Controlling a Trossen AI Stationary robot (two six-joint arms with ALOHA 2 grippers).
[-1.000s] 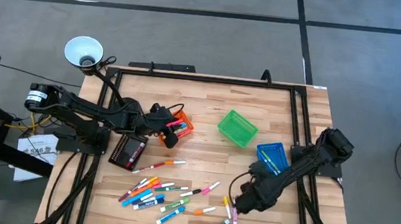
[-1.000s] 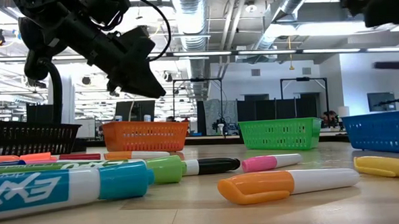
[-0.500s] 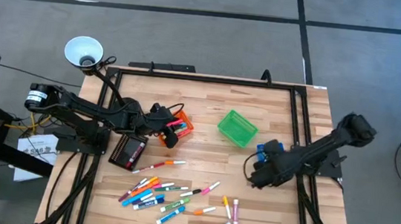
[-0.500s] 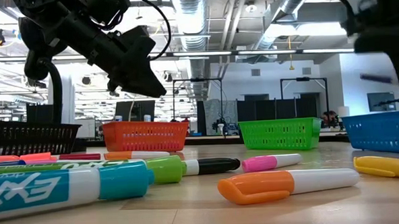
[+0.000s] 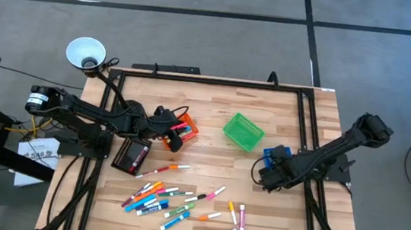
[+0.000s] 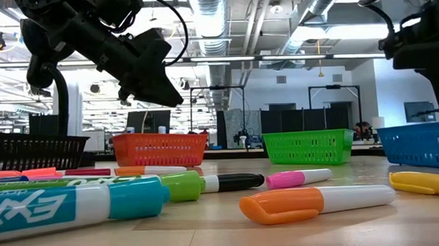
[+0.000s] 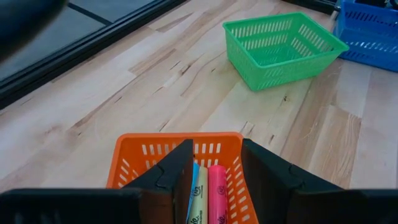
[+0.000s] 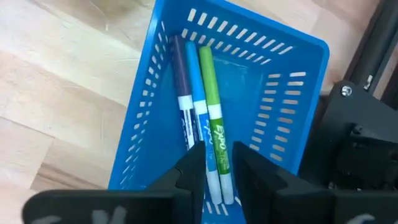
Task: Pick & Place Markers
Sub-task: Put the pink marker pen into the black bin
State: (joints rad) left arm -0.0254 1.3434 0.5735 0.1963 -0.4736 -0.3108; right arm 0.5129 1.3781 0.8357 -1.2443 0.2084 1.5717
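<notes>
Your right gripper (image 8: 214, 171) hangs directly above the blue bin (image 8: 291, 99), its fingers (image 8: 189, 171) parted only a sliver, nothing pinched between them; inside the bin lie three markers side by side and touching, a purple marker (image 8: 182, 93), a blue marker (image 8: 198, 112) and a green marker (image 8: 213, 106), lined up along the bin's length. From above, that blue bin (image 5: 279, 151) sits at the table's (image 5: 214, 108) right side, with the green bin (image 5: 243, 131) just beside it toward the middle. Your left gripper (image 7: 214, 177) waits over the orange bin (image 7: 130, 158), well apart from the blue bin across the table, its fingers spread with a clear gap and holding nothing; between them you see a yellow marker (image 7: 202, 196) and a pink marker (image 7: 217, 196) resting in the orange bin. The black bin (image 5: 131, 155) stands farther still from the blue bin, just past the orange one. The loose markers (image 5: 166, 200) lie scattered on the bare wood, near the front edge and well clear of the blue bin, with a smaller cluster (image 5: 234, 224) nearer it. At table height, a teal-capped marker (image 6: 312, 203) lies closest to the camera.
</notes>
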